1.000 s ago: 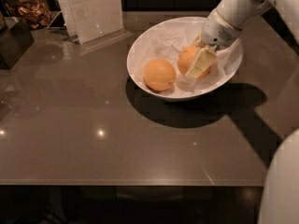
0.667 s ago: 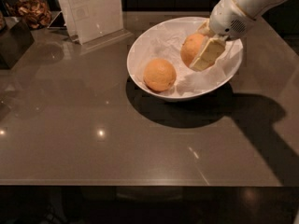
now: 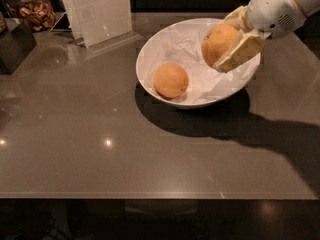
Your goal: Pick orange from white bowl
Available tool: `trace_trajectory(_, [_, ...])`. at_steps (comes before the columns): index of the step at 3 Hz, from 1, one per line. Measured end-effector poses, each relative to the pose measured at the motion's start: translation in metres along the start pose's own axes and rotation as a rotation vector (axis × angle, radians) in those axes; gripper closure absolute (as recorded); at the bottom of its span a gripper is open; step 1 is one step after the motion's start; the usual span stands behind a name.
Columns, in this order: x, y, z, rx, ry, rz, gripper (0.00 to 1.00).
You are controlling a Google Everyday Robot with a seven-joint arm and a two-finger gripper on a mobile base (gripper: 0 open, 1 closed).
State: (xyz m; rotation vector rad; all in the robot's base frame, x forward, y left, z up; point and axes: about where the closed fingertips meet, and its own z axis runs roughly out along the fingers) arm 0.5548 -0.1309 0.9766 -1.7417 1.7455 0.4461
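Observation:
The white bowl (image 3: 142,66), lined with crumpled white paper, stands at the back right of the grey table. My gripper (image 3: 220,44) comes in from the upper right and is shut on the orange (image 3: 217,41), holding it lifted above the bowl's right side, clear of the paper. One cream finger (image 3: 241,50) lies against the fruit's right front side and the other sits behind its top. A second, paler orange (image 3: 171,80) rests inside the bowl at its left front.
A clear stand with a white sheet (image 3: 97,11) stands behind the bowl to the left. A dark box (image 3: 15,44) and a container of brown snacks (image 3: 35,11) sit at the far left. The table's front edge (image 3: 150,195) runs across the bottom.
The gripper has risen with the orange, lifting it off the paper lining and a little up and right. The paler orange has not moved.

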Motion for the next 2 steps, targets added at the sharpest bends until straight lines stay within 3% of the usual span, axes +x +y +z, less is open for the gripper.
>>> trace_trajectory(1, [0.0033,0.0293,-0.0217,0.049,-0.040,0.012,1.00])
trace_trajectory(2, [0.0033,0.0293,-0.0217,0.049,-0.040,0.012,1.00])
